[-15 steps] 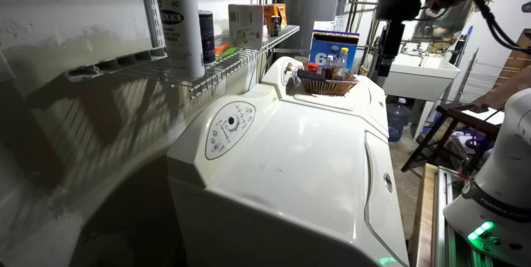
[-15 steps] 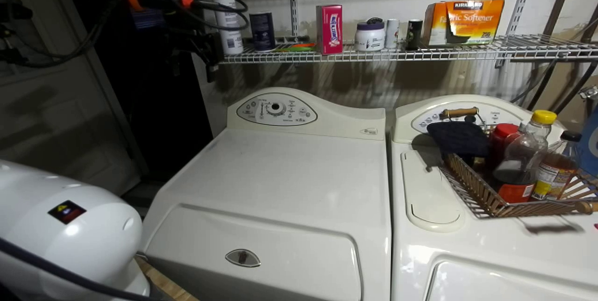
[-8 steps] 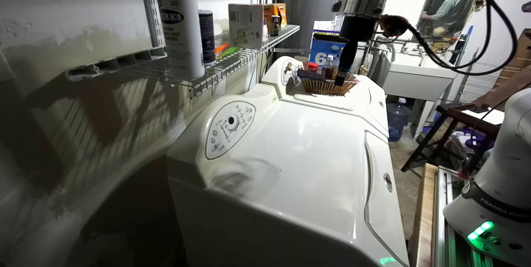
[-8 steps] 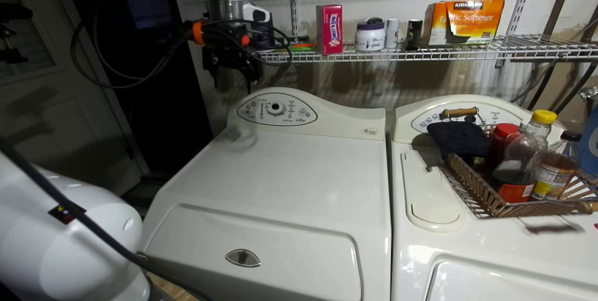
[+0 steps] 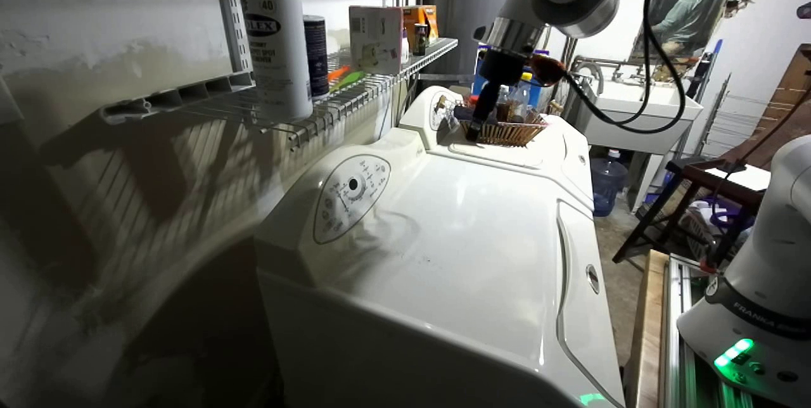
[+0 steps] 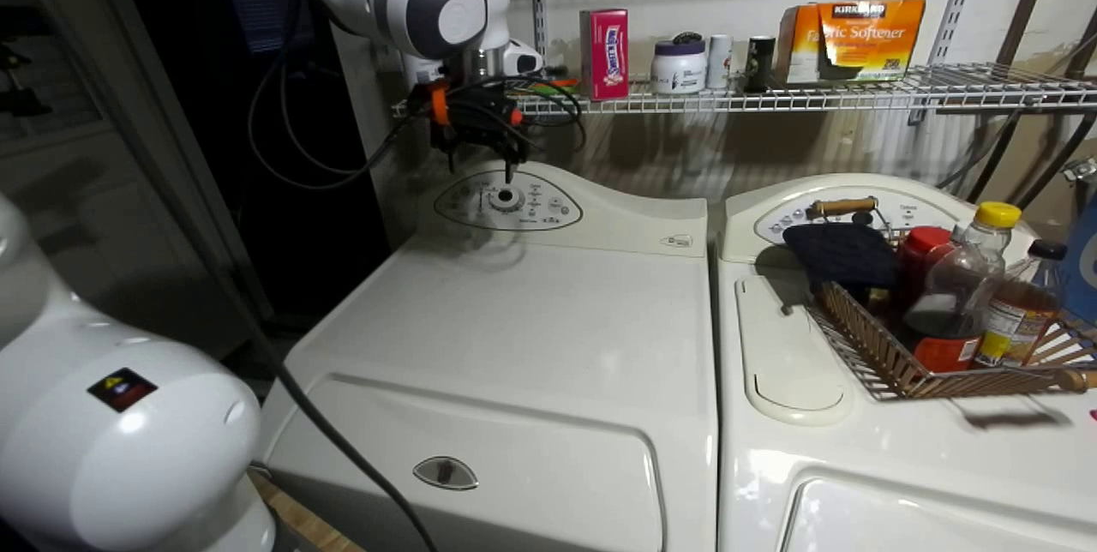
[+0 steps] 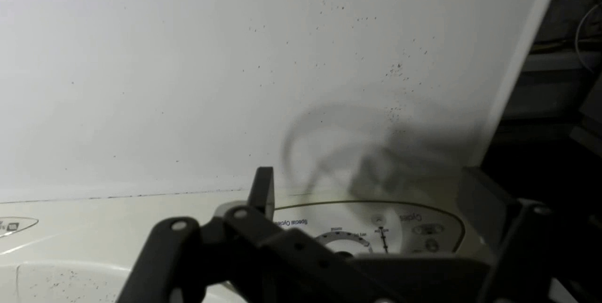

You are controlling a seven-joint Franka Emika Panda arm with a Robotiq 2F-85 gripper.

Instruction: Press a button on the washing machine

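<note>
You have the washing machine (image 6: 548, 321) in both exterior views, near the wall (image 5: 127, 21), with its raised control panel (image 6: 548, 204) at the rear; its front, marked by an oval emblem (image 6: 446, 473), faces the side where the arm's base (image 5: 773, 256) sits. You cannot tell which way its body runs longer, but the panel's oval face has its long axis across the machine's width, with the round dial (image 6: 506, 197) near its middle. In your wrist view the panel lies low and its lettering (image 7: 291, 222) reads upside down.

Your gripper (image 6: 480, 177) is released, its fingers (image 7: 262, 190) spread wide; it hangs above the machine at the panel end, apart from the panel. It hides part of the dial in the wrist view.

Overhead, the wire shelf (image 6: 1003, 85) carries a white bottle (image 5: 274, 47), a dark canister (image 5: 315, 56), a pink box (image 6: 604, 55), a purple-lidded jar (image 6: 679, 72) and an orange box (image 6: 883, 42). A second white machine (image 6: 771, 466) stands just beside, bearing a basket (image 6: 878, 351) of bottles (image 6: 1020, 321). In an exterior view a dark cable (image 6: 328, 430) crosses in front of part of the washing machine.
</note>
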